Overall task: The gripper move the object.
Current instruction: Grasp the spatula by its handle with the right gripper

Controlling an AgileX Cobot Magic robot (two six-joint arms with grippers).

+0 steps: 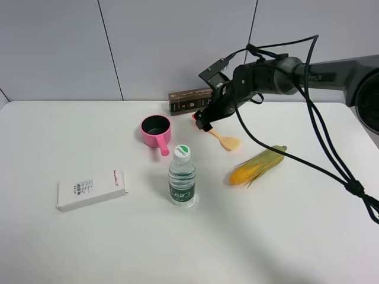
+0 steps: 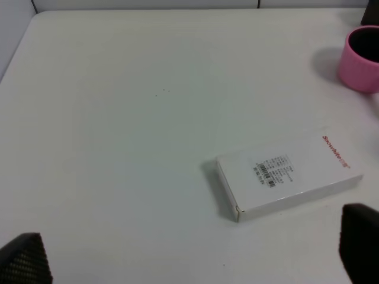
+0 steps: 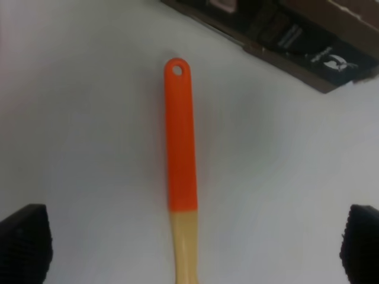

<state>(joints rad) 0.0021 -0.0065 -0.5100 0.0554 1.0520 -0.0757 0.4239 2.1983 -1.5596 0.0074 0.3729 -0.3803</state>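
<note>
Dark grey-black right gripper (image 1: 204, 123) poised over the small wooden spatula (image 3: 180, 148) with the orange-red handle

We judge the step in hand to be the grasp. The gripper's fingers stand wide apart with nothing held, and the handle runs between them, about midway in the wrist view. The spatula lies flat on the white tabletop (image 1: 89, 248) just beside the round pink saucepan (image 1: 151, 139), handle end nearer the pan, tan blade pointing away from it. To do this well we would descend straight, keep the handle centred, and close on the orange part so the blade does not swing (the left gripper (image 2: 192, 248), likewise spread and empty, sits well apart from the saucepan).
</note>
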